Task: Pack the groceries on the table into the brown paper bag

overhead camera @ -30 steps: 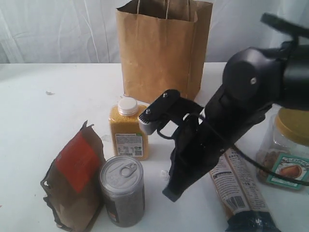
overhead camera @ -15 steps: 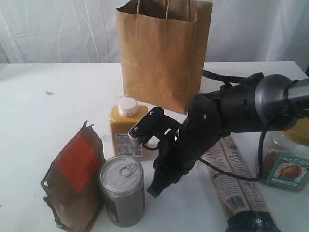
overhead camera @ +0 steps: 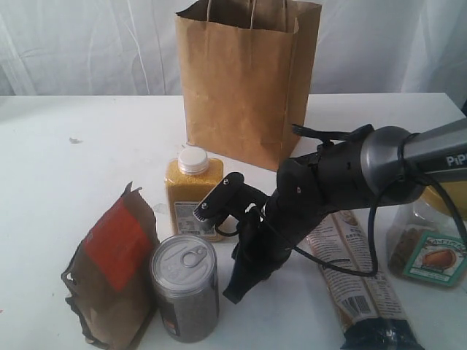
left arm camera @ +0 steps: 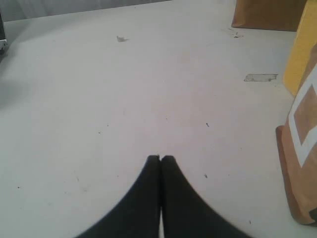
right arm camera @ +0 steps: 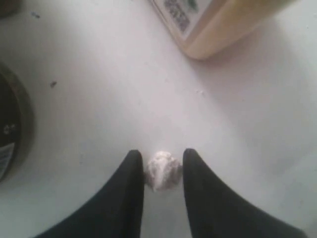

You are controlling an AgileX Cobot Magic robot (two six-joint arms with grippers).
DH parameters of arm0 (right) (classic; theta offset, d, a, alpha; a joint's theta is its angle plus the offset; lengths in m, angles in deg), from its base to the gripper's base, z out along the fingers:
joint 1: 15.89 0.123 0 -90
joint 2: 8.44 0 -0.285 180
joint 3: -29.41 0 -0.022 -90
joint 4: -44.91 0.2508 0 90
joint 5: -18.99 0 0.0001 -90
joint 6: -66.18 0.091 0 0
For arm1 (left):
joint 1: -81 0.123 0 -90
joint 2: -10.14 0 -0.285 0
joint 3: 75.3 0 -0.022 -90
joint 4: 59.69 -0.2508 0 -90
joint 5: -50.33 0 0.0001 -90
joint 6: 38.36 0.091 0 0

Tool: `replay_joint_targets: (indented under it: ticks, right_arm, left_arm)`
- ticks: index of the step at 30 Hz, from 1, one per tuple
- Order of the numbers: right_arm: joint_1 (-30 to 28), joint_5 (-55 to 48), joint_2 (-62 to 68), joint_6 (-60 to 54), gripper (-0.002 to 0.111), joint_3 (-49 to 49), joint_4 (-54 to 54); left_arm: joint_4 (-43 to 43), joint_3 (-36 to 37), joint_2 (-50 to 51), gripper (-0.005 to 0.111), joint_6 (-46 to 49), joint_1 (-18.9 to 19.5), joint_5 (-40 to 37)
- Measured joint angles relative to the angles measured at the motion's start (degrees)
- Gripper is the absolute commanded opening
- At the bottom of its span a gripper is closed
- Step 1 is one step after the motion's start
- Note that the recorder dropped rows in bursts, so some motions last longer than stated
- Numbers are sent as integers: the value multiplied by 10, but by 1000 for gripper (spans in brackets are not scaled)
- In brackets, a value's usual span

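Right arm reaches low across mid-table. Right gripper (right arm camera: 162, 151) points down, fingers snug against both sides of small white lumpy object (right arm camera: 162, 171), which lies on white tabletop (overhead camera: 87, 168) toward the edge nearest the exterior camera. Silver pull-tab can (overhead camera: 184, 288) and yellow-grain bottle with white cap (overhead camera: 194, 191) crowd it. Tall kraft-brown paper bag (overhead camera: 244, 80) stands upright at far edge. Left gripper (left arm camera: 160, 157) fingers pressed together over bare tabletop.

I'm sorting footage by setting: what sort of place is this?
Probably a robotics lab or test bench, not a shop: a bare white table, a white curtain behind, and a robot arm among staged groceries beside a brown paper bag.
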Motion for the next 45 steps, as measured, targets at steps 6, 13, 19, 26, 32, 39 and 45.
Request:
replay_joint_targets:
  ticks: [6, 13, 19, 26, 32, 39, 45]
  right_arm:
    - [0, -2, -1, 0, 0, 0, 0]
    - [0, -57, -69, 54, 0, 0, 0]
    - [0, -227, -184, 119, 0, 0, 7]
    - [0, -387, -332, 130, 0, 0, 67]
    - [1, -215, -435, 164, 0, 0, -46]
    - [-39, 193, -433, 449, 0, 2, -310]
    - [-113, 319, -337, 692, 0, 44, -314]
  left_arm:
    - [0, 0, 0, 0, 0, 0, 0]
    - [0, 0, 0, 0, 0, 0, 0]
    - [0, 0, 0, 0, 0, 0, 0]
    - [0, 0, 0, 0, 0, 0, 0]
    - [0, 0, 0, 0, 0, 0, 0]
    - [0, 0, 0, 0, 0, 0, 0]
    - [0, 0, 0, 0, 0, 0, 0]
